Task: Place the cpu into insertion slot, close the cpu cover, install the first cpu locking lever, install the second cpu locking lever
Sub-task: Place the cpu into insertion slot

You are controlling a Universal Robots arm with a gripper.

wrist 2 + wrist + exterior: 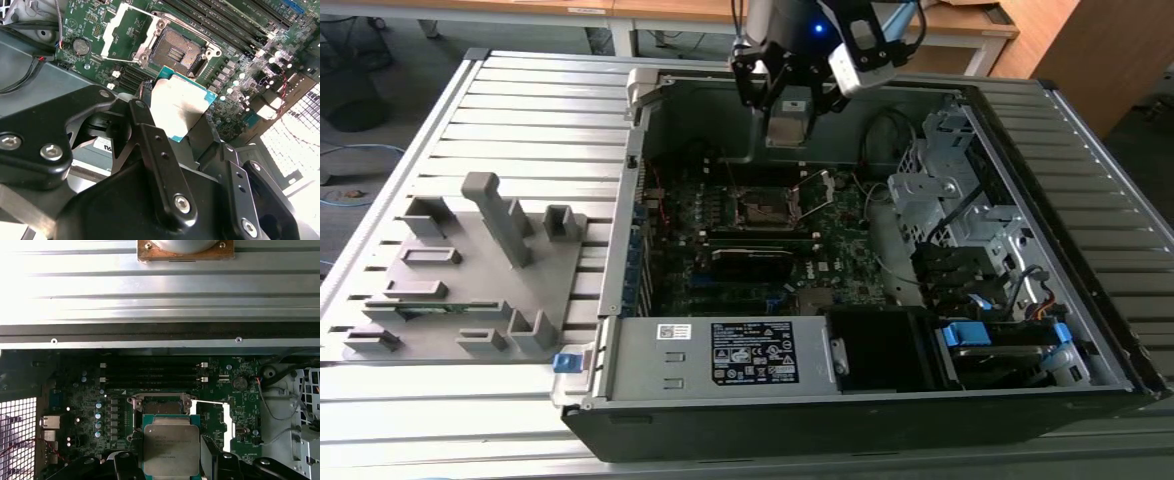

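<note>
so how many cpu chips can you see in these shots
1: the flat square grey-topped cpu, held by the black gripper. The dark square insertion slot with its silvery rim is empty, and the silvery cpu cover stands open beside it.

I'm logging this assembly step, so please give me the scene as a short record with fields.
holder: gripper, jaws shut on the chip's edges
held item: flat square grey-topped cpu, above the board, not seated
insertion slot: small square dark socket with silvery rim, empty
cpu cover: thin silvery metal frame plate, swung open beside the socket
base: dark green motherboard
</note>
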